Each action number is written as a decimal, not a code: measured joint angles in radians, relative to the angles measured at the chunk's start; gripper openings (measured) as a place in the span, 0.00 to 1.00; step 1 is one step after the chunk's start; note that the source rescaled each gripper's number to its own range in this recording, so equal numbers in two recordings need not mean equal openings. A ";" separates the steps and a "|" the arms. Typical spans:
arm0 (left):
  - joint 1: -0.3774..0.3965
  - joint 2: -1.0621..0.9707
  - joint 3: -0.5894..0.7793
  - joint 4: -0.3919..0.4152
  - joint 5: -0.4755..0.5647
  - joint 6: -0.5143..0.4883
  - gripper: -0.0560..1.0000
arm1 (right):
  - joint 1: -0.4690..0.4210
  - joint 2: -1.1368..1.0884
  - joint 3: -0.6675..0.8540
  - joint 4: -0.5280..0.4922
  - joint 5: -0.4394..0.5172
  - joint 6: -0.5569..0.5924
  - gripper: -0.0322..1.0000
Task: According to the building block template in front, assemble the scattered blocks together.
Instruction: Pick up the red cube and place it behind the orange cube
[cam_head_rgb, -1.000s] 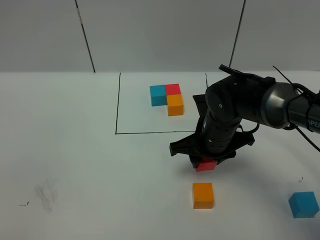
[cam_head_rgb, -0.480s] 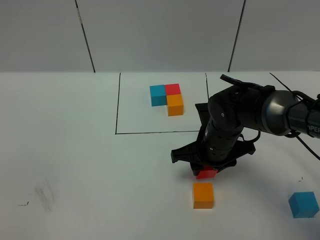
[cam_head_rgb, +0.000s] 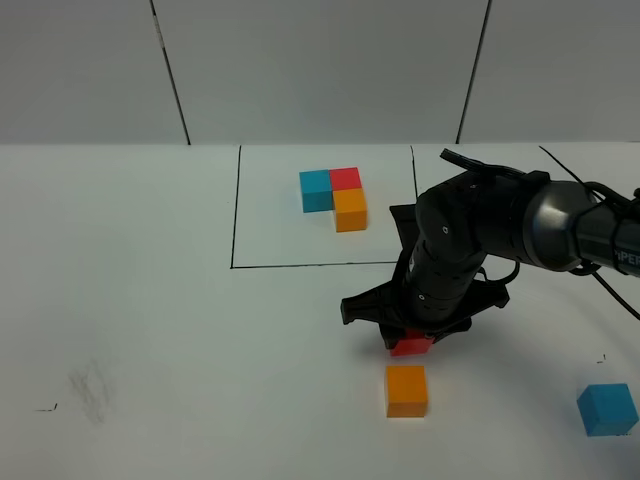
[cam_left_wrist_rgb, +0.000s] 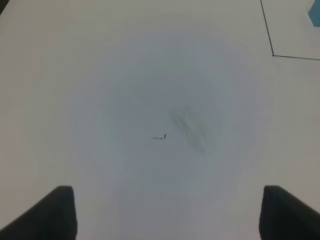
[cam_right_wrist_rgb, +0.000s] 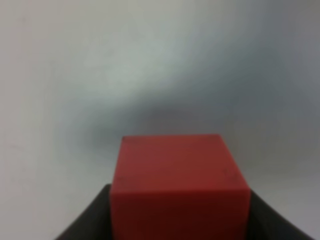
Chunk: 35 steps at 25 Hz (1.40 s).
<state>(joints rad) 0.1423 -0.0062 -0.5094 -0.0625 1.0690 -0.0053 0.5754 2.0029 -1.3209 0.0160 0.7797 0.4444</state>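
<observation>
Red is the cube clamped between the closed jaws of the right gripper, and in the right wrist view its top face is seen filling the gap between the two dark fingers. This cube is held just beyond the orange cube, on the side towards the far edge of the white tabletop, with a narrow strip of bare surface seen between the two. Whether the red cube rests on the tabletop or hangs just above it cannot be told. The orange cube lies close to the near edge, a little right of the middle, and the light blue cube is found well apart from it, by the near right corner. The building block template, an L of blue, red and orange cubes, is set towards the far edge inside a thin black drawn rectangle. The left gripper is seen only in its own wrist view, with jaws spread wide and nothing between them, above a faint grey smudge near the near left corner.
</observation>
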 joint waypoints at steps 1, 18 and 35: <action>0.000 0.000 0.000 0.000 0.000 0.000 0.67 | 0.003 0.000 0.000 -0.003 0.000 0.000 0.03; 0.000 0.000 0.000 0.000 0.000 0.000 0.67 | 0.034 0.000 0.000 -0.082 0.026 0.000 0.03; 0.000 0.000 0.000 0.000 0.000 0.000 0.67 | 0.040 0.000 0.000 -0.165 0.032 0.178 0.03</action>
<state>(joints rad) 0.1423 -0.0062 -0.5094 -0.0625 1.0690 -0.0053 0.6152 2.0029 -1.3209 -0.1486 0.8122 0.6223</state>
